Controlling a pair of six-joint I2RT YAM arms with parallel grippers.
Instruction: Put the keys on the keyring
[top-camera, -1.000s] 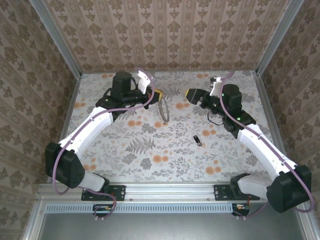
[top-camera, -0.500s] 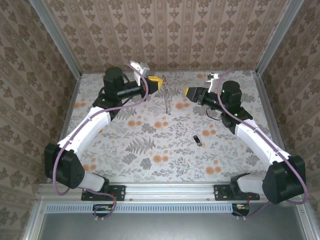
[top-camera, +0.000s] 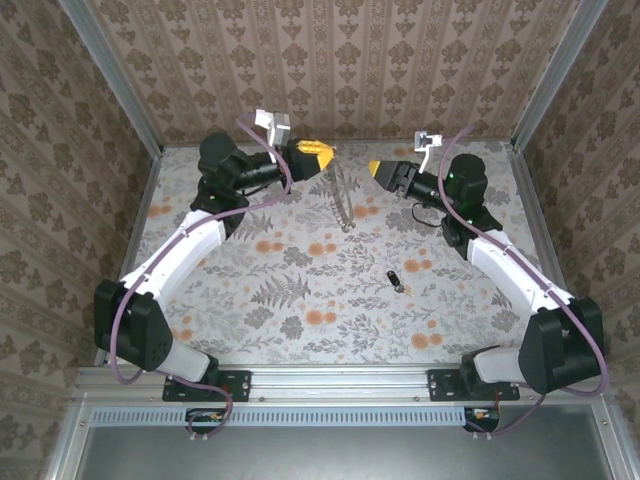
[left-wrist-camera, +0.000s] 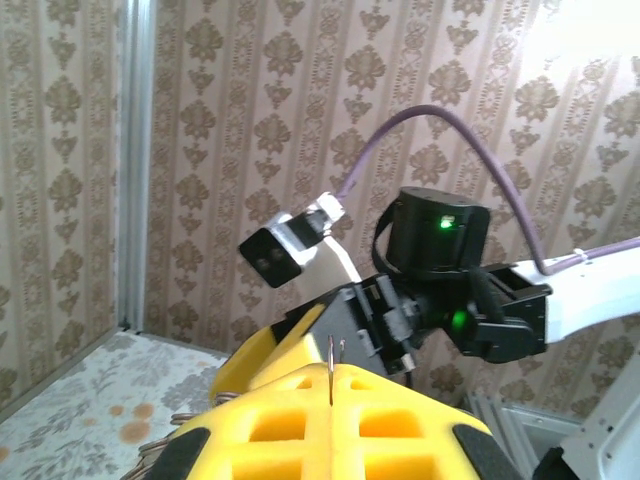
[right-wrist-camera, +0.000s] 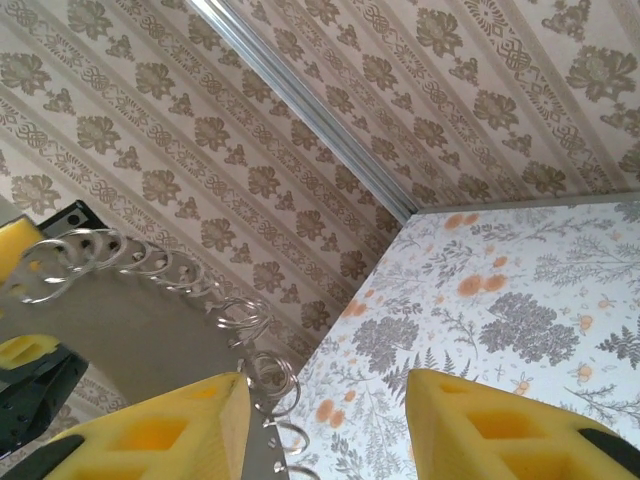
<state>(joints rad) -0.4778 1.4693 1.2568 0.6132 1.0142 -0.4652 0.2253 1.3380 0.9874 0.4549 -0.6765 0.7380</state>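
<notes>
My left gripper (top-camera: 327, 159) is raised near the back wall, shut on the keyring (top-camera: 341, 200), a thin metal loop that hangs from its yellow fingers above the table. In the left wrist view a thin wire of the keyring (left-wrist-camera: 330, 352) sticks up from the closed seam of the left gripper (left-wrist-camera: 330, 375). My right gripper (top-camera: 374, 167) faces it from the right, open. In the right wrist view the small coiled rings of the keyring (right-wrist-camera: 252, 335) run just beside the left finger of the right gripper (right-wrist-camera: 325, 388), with nothing between the pads. The keys (top-camera: 394, 279), one small dark piece, lie on the table.
The floral table (top-camera: 300, 290) is closed in by patterned walls on three sides, with metal posts at the back corners (top-camera: 150, 140). Both arms reach toward the back wall. The right arm's wrist (left-wrist-camera: 440, 245) sits close in front of the left gripper.
The left gripper has lifted the keyring higher and moved up toward the back wall. The right gripper has risen to face it, and its fingers have narrowed.
</notes>
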